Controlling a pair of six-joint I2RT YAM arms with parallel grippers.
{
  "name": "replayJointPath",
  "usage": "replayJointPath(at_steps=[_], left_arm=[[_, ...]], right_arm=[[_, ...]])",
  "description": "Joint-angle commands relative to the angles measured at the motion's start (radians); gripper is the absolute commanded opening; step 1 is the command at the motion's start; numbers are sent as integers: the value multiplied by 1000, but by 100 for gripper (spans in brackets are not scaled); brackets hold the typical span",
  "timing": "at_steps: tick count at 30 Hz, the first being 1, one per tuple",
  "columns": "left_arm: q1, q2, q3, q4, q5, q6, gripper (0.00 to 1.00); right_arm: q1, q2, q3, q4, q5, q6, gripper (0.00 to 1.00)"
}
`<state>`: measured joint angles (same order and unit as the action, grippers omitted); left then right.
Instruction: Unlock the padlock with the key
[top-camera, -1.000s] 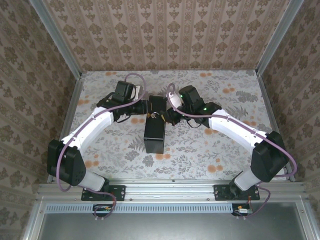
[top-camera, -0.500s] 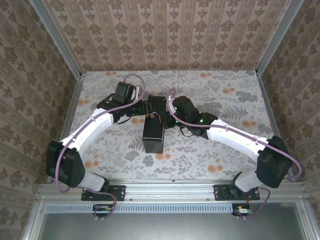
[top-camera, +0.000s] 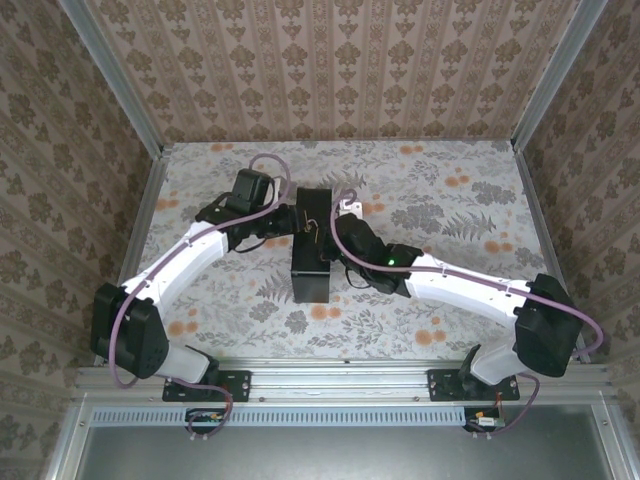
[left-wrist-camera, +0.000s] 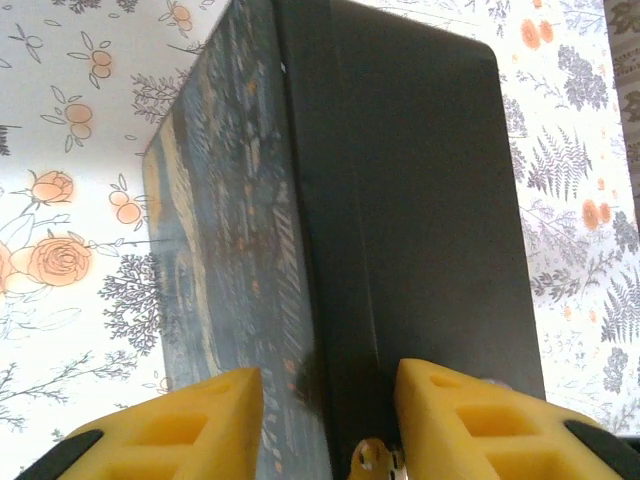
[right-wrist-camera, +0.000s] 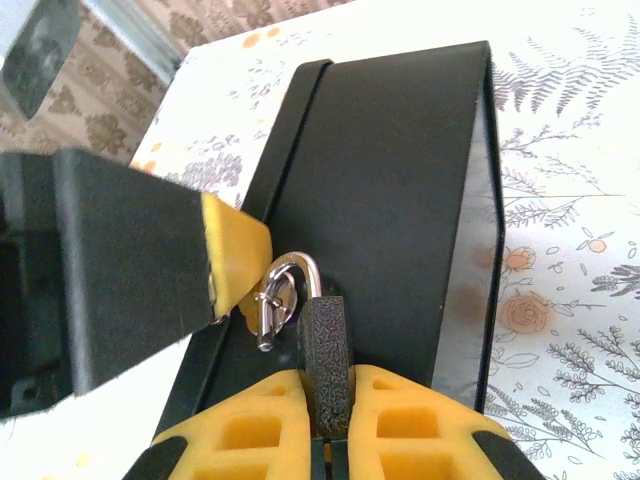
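Starting at the right gripper (right-wrist-camera: 327, 405), we see its yellow fingers clamped tight on the body of the padlock (right-wrist-camera: 326, 345). The padlock sits against the top of the dark box (right-wrist-camera: 400, 180). Its long axis runs straight out from the claw, with the shackle end pointing away. A small silvery ring and pin (right-wrist-camera: 268, 312) hang right beside the shackle, and we can't tell if that's the key.

Across from it, the left gripper (left-wrist-camera: 328, 385) has its fingers closed on the box's edge, one on the painted side and one on the plain black face.

The box lies mid-table on a white floral sheet (top-camera: 450, 200) with orange blooms and grey ferns. Brown damask wallpaper (top-camera: 330, 70) encloses the table on three sides.

Both arms bend inward to meet at the box. The right arm (top-camera: 460, 285) stretches low and long, and the left arm (top-camera: 190, 255) has its elbow out wide.
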<state>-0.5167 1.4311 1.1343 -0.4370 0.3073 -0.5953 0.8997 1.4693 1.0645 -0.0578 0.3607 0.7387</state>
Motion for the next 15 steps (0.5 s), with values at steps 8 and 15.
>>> replayJointPath(at_steps=[8,15], left_arm=[[-26,-4,-43,-75,78,-31,38],[-21,-13,-48,-85,62,-31,39]], right_arm=[[-24,85,111,27,257,142,0],[-39,137,168,47,235,131,0]])
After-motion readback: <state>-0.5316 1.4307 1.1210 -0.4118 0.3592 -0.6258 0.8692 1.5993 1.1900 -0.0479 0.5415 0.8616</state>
